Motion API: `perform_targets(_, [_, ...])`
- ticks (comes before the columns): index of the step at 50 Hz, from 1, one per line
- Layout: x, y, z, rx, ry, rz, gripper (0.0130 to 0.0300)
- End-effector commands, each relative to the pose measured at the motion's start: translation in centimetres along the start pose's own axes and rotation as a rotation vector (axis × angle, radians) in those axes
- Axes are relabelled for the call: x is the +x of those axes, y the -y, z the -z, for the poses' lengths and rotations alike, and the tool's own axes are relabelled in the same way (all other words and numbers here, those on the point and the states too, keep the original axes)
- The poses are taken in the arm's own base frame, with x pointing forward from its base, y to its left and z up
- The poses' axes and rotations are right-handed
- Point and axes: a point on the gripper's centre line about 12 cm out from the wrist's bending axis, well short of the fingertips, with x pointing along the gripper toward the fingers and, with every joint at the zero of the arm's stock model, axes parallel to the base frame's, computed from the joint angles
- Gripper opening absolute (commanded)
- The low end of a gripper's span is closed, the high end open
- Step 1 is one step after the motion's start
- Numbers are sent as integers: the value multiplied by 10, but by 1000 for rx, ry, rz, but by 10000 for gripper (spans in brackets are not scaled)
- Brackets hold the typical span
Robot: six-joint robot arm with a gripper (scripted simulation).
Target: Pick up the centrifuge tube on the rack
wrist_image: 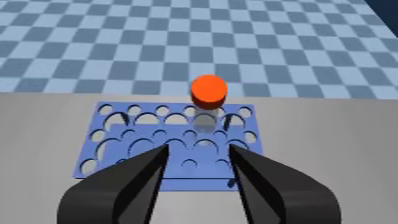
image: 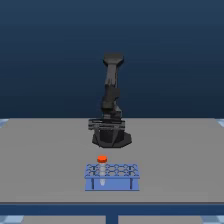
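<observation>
Grey tabletop (image: 45, 160): flat, matte, wide; carries the arm's base and the rack; ends at a straight far edge in the wrist view, with blue-and-white checkered floor (wrist_image: 107, 45) beyond.
Backdrop: plain dark blue wall (image: 50, 50) behind the table in the exterior view.
Arm: black six-joint robot arm (image: 111, 100), seated on a dark rounded base at the table's middle, rising upright, then folded back down toward the base.
Rack: low blue rectangular tube rack (image: 112, 176) (wrist_image: 133, 145) with a grid of round holes on top and thin legs; stands on the table in front of the base, nearer the exterior camera, apart from the base.
Claw: black two-fingered gripper (wrist_image: 197, 165), fingers spread apart with a clear gap between them, nothing held; tips hang over the rack's near rows, short of the tube; hard to make out in the exterior view.
Tube: small slender pale translucent centrifuge tube with a round orange-red cap (image: 102, 160) (wrist_image: 209, 90); stands upright in a hole of the rack, toward the exterior view's left; cap well above the rack's top, pale body visible through the hole below it; lined up with the gap between the fingers, untouched.
</observation>
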Motion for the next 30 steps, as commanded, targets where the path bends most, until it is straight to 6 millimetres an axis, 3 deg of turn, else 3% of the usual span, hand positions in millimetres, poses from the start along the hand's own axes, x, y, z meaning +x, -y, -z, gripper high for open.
perform_targets(1, [8, 2, -9, 17, 11, -6, 300])
perform_targets(30, [49, 11, -44, 29, 14, -26, 300])
